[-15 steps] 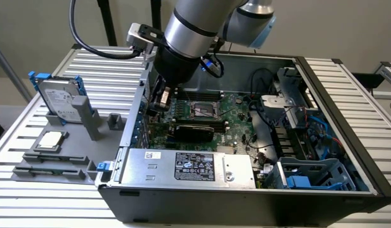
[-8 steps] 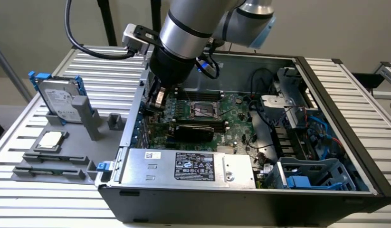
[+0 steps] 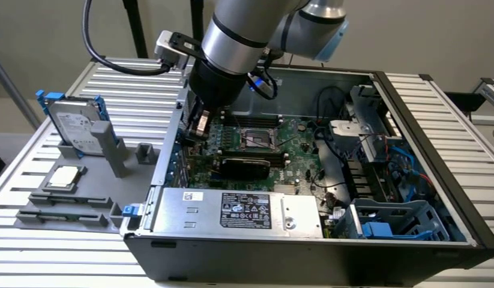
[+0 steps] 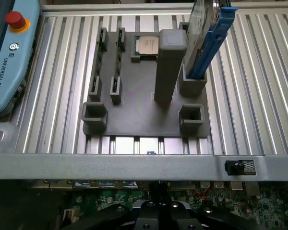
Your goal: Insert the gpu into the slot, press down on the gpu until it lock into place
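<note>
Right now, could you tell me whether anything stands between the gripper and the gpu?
Nothing visible does. The shut gripper hangs low over the motherboard, at its edge on the exterior view's left. The gpu sits on the board just beyond it, toward the exterior view's right, with only bare board between them.

A grey fixture plate lay on my slatted table, carrying a processor chip and a blue-railed hard drive standing at its corner.
</note>
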`<state>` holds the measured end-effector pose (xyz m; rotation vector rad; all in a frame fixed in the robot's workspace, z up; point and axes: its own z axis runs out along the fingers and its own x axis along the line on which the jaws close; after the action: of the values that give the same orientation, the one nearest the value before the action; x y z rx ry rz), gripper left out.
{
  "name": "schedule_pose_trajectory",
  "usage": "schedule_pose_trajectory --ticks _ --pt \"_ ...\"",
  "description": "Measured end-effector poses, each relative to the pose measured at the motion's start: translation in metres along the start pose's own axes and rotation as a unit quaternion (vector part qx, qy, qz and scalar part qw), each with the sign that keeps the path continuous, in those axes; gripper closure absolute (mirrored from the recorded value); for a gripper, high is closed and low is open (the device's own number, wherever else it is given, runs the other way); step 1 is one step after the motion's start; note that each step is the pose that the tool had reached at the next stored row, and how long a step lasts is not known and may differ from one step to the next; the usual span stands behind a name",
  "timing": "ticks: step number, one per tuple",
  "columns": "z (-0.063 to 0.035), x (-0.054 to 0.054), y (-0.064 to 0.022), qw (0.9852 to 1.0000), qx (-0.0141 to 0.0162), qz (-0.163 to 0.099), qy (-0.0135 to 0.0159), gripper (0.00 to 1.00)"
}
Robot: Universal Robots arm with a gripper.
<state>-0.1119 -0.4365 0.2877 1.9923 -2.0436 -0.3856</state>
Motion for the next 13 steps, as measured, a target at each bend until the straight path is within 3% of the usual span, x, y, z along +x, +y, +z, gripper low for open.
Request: schedule_pose_trajectory --ticks 3,4,6,8,10,13 --pt "-0.0021 0.0001 0.0 1.0 0.0011 0.001 0.0015 0.89" --pt "-0.0028 0.0001 0.0001 1.0 0.0029 0.001 0.002 0.89" --pt "-0.0044 0.0001 0.0003 1.0 0.0075 0.001 0.0018 0.89" --pt "-0.0057 0.0002 0.0004 0.9999 0.0145 0.001 0.0018 0.89" --pt "-0.0062 0.0002 0.0 0.9997 0.0248 0.001 0.0015 0.89" --pt "-0.0068 0.0003 -0.0017 0.9987 0.0512 0.0 0.0009 0.89"
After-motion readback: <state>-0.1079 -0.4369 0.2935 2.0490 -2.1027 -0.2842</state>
